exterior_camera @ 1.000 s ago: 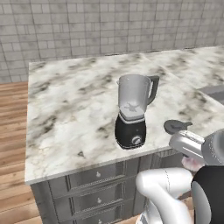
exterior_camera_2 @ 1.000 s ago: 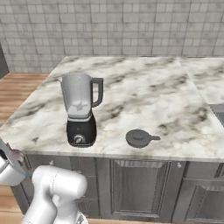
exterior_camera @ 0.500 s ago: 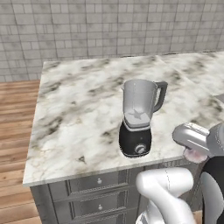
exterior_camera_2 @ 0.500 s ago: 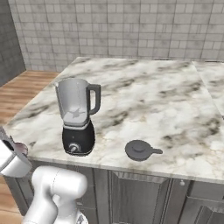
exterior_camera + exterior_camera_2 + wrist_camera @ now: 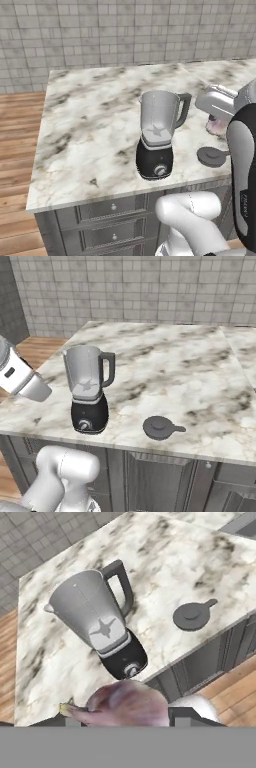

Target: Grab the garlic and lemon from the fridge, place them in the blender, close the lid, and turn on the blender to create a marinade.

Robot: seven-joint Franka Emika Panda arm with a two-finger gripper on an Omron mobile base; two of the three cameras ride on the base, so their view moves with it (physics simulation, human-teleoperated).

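Marble surface (image 5: pixel 90 145) now fills more of both base views — base rolled in. Tool (image 5: pixel 120 712) grasping garlic (image 5: pixel 125 704) just above blender (image 5: pixel 107 632), jar open; lid (image 5: pixel 192 616) beside it.

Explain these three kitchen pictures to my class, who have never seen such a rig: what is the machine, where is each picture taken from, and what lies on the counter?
All three are computer-rendered. The machine is a white robot arm on a driving base. Two cameras ride behind it, left and right; the third sits on its hand, looking along the fingers. On the marble counter stands a blender, its jar open, its lid lying beside it, apart. In the hand view a pale purplish garlic sits between the fingers, apparently held.
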